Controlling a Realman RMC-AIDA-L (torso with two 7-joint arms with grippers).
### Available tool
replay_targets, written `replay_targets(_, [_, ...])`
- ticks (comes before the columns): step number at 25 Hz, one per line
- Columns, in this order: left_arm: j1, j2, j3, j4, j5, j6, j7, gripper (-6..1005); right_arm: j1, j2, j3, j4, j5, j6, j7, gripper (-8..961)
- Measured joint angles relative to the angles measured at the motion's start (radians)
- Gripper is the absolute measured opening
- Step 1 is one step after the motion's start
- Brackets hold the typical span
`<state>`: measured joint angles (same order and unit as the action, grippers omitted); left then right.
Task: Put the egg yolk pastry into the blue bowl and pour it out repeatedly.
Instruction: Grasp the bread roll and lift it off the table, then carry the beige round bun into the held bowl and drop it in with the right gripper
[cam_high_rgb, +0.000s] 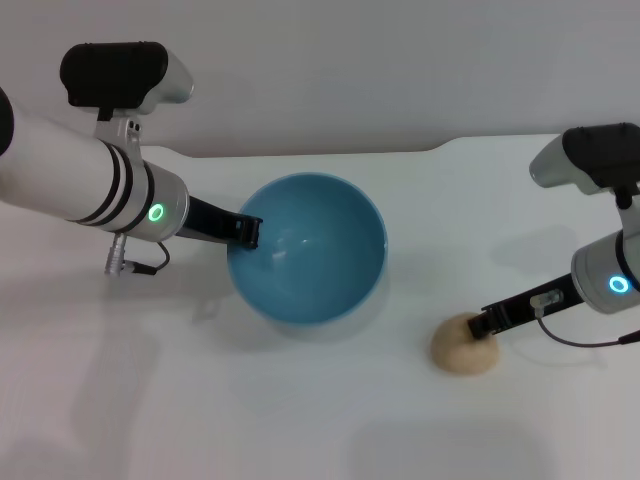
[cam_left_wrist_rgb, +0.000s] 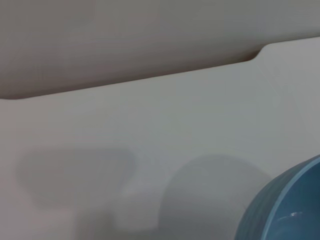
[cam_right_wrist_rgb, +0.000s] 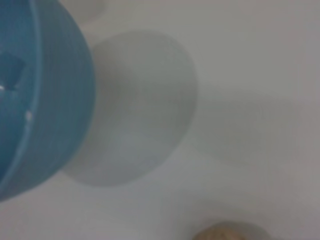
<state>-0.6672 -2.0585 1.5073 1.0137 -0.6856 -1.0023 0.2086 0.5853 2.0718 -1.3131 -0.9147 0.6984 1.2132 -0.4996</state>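
The blue bowl (cam_high_rgb: 330, 290) hangs tilted just above the white table in the middle of the head view, its opening facing up and toward me, with nothing inside. My left gripper (cam_high_rgb: 246, 231) is shut on its left rim, one black finger reaching inside. The left wrist view catches the bowl's outer wall (cam_left_wrist_rgb: 285, 210), and the right wrist view shows the bowl (cam_right_wrist_rgb: 45, 100) with a broad shadow beside it. The egg yolk pastry (cam_high_rgb: 462, 348) lies on the table to the bowl's right. My right gripper (cam_high_rgb: 486, 322) touches its upper right edge. The pastry's top (cam_right_wrist_rgb: 230, 233) peeks into the right wrist view.
The white table (cam_high_rgb: 300, 420) ends at a back edge with a step (cam_high_rgb: 440, 148) where it meets the pale wall. Both arms' shadows fall on the surface.
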Motion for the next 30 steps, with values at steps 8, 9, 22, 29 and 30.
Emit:
replay_targets(8, [-0.001,0.001,0.001,0.003,0.002,-0.044,0.034,10,-0.036,-0.005,0.033,-0.181,0.188,0.166,-0.129,31])
replay_targets(9, [-0.002,0.001,0.001,0.003,0.002,-0.047,0.041,10,-0.038,-0.005,0.042,-0.196,0.216,0.185,-0.147,24])
replay_targets(22, [-0.011,0.002,0.002,0.002,0.003,-0.05,0.054,9,-0.033,-0.008,0.205,-0.272,0.582,0.296,-0.297,6])
replay_targets(29, [-0.019,0.001,0.002,0.002,0.003,-0.06,0.054,9,0.017,-0.014,0.206,-0.105,0.572,0.249,-0.319,3])
replay_targets(30, [-0.019,0.001,0.002,0.002,0.003,-0.06,0.054,9,0.017,-0.014,0.206,-0.105,0.572,0.249,-0.319,3])
